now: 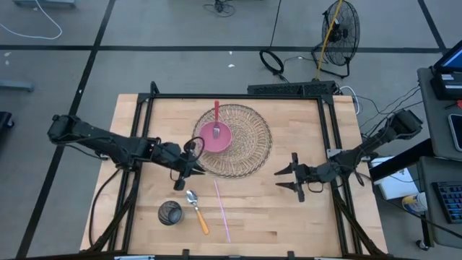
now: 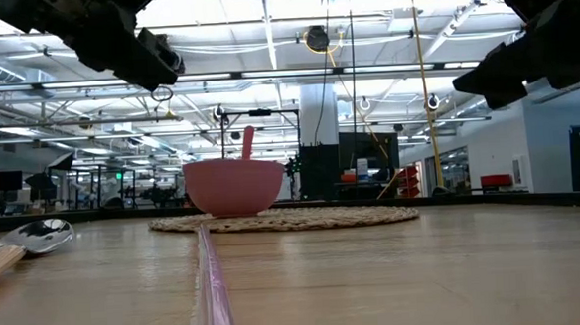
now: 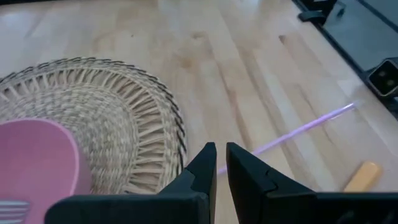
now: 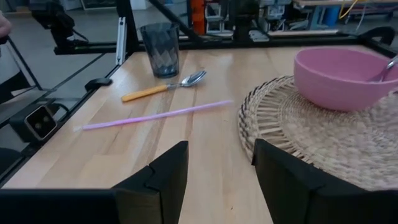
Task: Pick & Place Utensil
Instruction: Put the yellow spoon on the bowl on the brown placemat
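Pink straw (image 1: pixel 222 211) lies between closed left gripper (image 1: pixel 199 172) and open right gripper (image 1: pixel 285 180); spoon, cup lie further left.

The desk (image 1: pixel 289 217) is pale, smooth wood with visible grain; the round mat (image 1: pixel 249 144) is rough woven straw. The bowl (image 1: pixel 215 136) looks like matt pink plastic; the spoon (image 1: pixel 192 196) has a glossy metal head.

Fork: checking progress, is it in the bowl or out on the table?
In. The fork stands in the bowl, handle sticking up past its rim.
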Controlling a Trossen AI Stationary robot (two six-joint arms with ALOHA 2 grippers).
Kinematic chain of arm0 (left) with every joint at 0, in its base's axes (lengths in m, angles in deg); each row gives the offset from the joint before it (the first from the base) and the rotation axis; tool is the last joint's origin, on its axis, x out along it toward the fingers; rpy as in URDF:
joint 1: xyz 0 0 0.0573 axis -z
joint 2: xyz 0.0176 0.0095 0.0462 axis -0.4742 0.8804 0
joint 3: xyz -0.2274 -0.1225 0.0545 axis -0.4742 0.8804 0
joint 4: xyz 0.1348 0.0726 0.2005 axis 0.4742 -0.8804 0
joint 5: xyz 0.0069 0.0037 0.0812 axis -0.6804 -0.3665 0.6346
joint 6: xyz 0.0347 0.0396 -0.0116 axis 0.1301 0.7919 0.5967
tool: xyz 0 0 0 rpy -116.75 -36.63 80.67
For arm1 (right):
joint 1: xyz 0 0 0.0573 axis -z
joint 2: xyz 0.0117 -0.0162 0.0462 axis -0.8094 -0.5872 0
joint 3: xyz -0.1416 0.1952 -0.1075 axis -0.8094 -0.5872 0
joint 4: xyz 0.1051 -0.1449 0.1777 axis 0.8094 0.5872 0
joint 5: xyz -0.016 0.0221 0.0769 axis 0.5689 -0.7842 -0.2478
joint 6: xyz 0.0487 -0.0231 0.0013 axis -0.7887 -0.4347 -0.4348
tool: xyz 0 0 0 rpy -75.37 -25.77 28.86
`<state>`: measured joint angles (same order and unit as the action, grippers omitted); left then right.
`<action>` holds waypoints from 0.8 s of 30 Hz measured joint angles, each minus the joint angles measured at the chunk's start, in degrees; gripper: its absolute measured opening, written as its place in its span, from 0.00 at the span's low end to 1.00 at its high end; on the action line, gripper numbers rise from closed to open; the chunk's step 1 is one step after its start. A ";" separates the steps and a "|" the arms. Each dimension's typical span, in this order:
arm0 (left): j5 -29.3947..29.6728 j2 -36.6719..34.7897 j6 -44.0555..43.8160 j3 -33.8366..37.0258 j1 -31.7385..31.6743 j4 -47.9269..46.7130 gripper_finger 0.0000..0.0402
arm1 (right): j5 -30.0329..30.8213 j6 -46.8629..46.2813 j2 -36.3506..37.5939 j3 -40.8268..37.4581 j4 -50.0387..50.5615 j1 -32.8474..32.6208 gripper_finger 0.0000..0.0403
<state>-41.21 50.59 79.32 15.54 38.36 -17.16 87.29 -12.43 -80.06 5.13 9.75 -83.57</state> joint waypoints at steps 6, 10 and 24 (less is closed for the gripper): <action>0.76 0.00 -0.64 0.00 2.06 0.16 0.09 | -0.19 -0.03 -0.29 0.00 -0.51 0.97 0.42; 0.41 0.00 -0.67 0.00 3.43 0.25 0.09 | -0.19 -0.17 -0.93 0.00 -0.77 0.97 0.42; 3.20 5.99 -1.54 -4.05 11.70 2.23 0.09 | -0.23 2.32 -5.19 0.76 -6.92 1.12 0.42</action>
<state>-38.01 56.58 77.77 11.49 50.06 -14.93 87.06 -10.11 -85.26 5.89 2.83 -82.44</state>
